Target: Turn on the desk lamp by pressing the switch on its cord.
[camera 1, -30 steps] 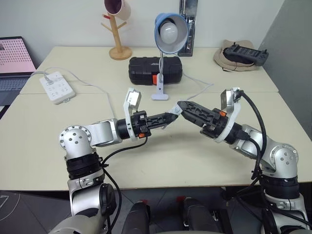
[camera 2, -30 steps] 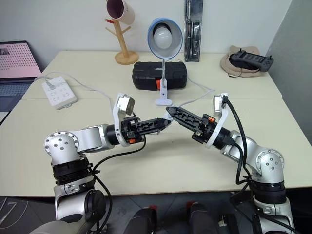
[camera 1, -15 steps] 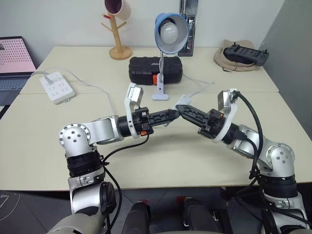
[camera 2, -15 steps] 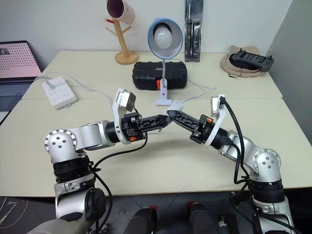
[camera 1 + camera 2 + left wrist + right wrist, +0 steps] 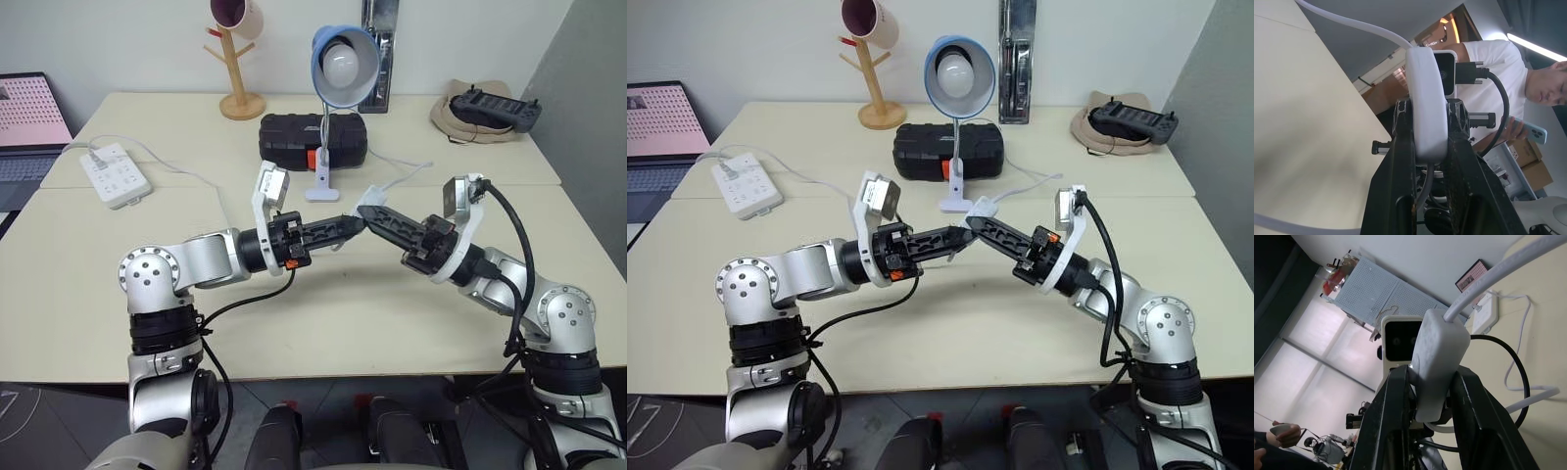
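Note:
The desk lamp [image 5: 338,57] with its blue shade and white bulb stands clipped upright at the table's middle back. Its white cord [image 5: 404,177] runs from the right down to the switch [image 5: 980,207], which is lifted above the table's centre. My left gripper [image 5: 355,225] reaches in from the left and is shut on the switch [image 5: 1426,107]. My right gripper [image 5: 368,212] comes from the right, its tips meeting the left's. It is also shut on the switch [image 5: 1440,363], with a finger pressed to each side.
A black case [image 5: 312,140] lies behind the lamp's base. A white power strip [image 5: 116,174] and a laptop [image 5: 29,127] sit at the left, a wooden mug tree [image 5: 238,69] at the back. A hat with a controller [image 5: 485,110] is at back right. A person [image 5: 1498,83] stands near me, off to the side.
My right gripper, open around the switch a second ago, has closed its fingers on it. The left gripper has kept its grip and place.

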